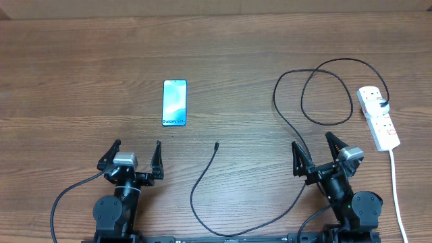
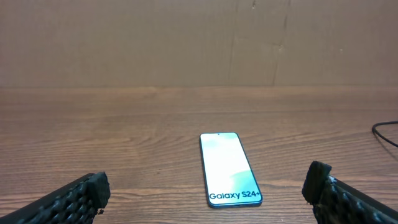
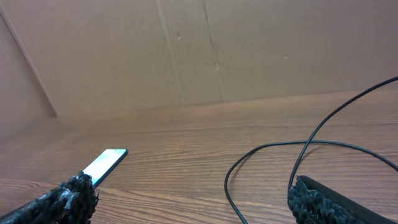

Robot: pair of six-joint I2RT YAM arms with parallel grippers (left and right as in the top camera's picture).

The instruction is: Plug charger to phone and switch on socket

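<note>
Lying apart: phone (image 1: pixel 174 102), charger (image 1: pixel 216 148) | left pincer (image 1: pixel 138 144) spread | right pincer (image 1: pixel 312 139) spread

Soft, even light falls from above on the wooden table (image 1: pixel 81 54); shadows are faint and short. The overhead view is sharp. In the left wrist view the phone (image 2: pixel 229 168) screen glares almost white. The white socket (image 1: pixel 379 117) is bright, its details nearly washed out.

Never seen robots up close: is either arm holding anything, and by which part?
Nothing is held. The left tool and right tool are both open and empty; the phone and charger lie loose on the table.
</note>
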